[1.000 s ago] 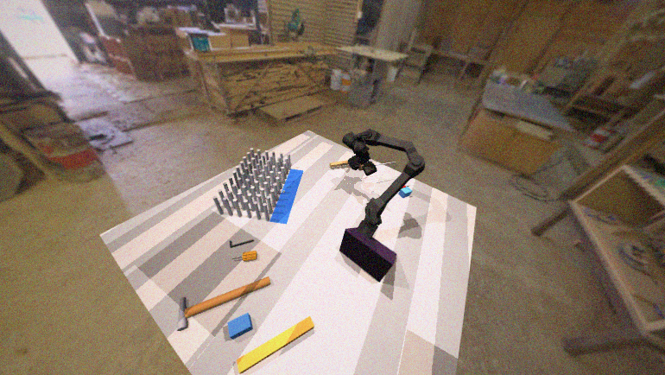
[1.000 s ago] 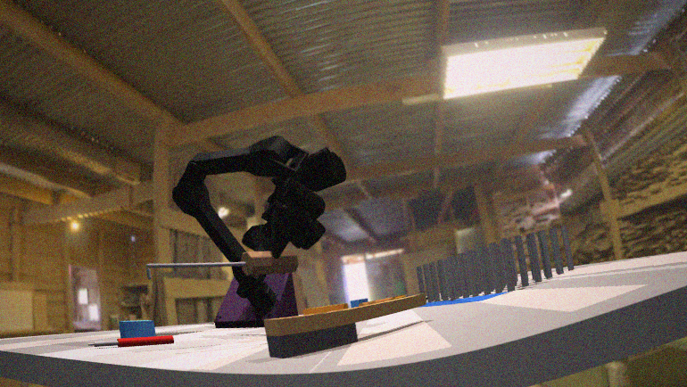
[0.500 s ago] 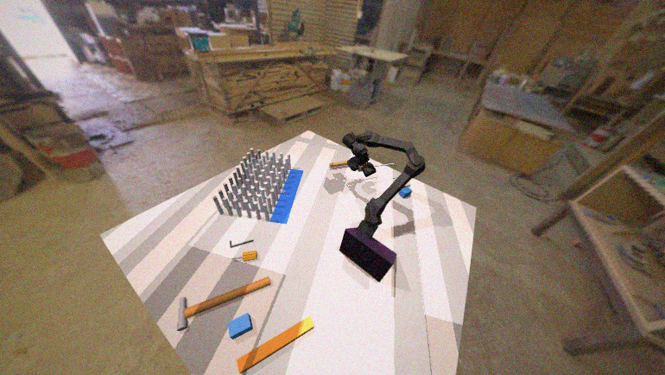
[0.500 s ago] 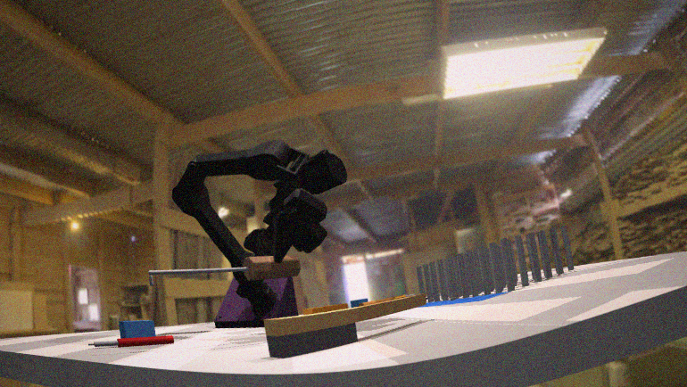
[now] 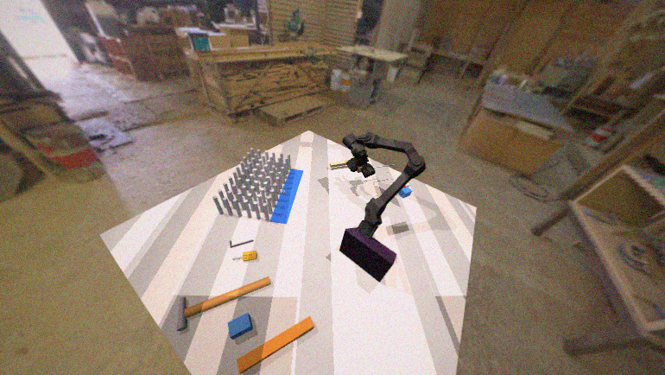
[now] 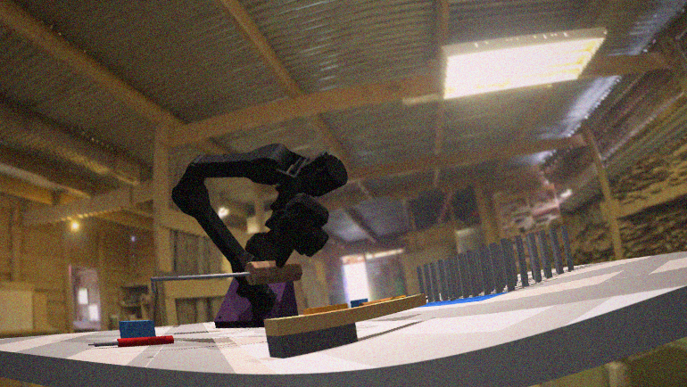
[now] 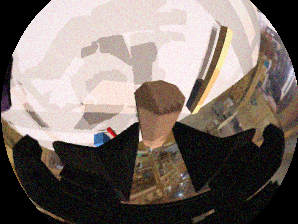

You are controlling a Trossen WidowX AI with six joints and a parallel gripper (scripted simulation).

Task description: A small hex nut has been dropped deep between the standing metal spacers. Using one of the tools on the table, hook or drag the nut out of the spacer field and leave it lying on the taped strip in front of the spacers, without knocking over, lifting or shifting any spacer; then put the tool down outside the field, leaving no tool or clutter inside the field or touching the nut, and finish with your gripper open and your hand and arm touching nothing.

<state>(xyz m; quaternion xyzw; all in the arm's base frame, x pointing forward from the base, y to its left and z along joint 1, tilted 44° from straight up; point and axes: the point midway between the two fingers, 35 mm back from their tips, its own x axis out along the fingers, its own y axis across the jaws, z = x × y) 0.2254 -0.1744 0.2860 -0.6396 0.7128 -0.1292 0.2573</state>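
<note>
My gripper (image 5: 363, 169) (image 6: 276, 263) (image 7: 156, 125) is shut on the wooden handle (image 6: 284, 273) (image 7: 159, 102) of a hook tool, held above the table to the right of the spacer field in the top view. The tool's thin metal shaft (image 6: 202, 276) runs roughly level away from the handle, and its end bends down. The grey metal spacers (image 5: 216, 205) (image 6: 520, 261) stand upright in rows. The blue taped strip (image 5: 281, 214) (image 6: 461, 301) lies along their near side. A tiny pale spot at the strip's spacer-side edge may be the nut; I cannot tell.
A brush-like wooden bar (image 5: 337, 164) (image 6: 384, 309) (image 7: 221, 60) lies near the gripper. A blue block (image 5: 405, 192) (image 6: 136, 329) (image 7: 101, 138) and red screwdriver (image 6: 144, 341) lie beyond. Hex key (image 5: 243, 243), yellow screwdriver (image 5: 250, 255), hammer (image 5: 228, 296), another blue block (image 5: 239, 326) and orange bar (image 5: 275, 344) lie left.
</note>
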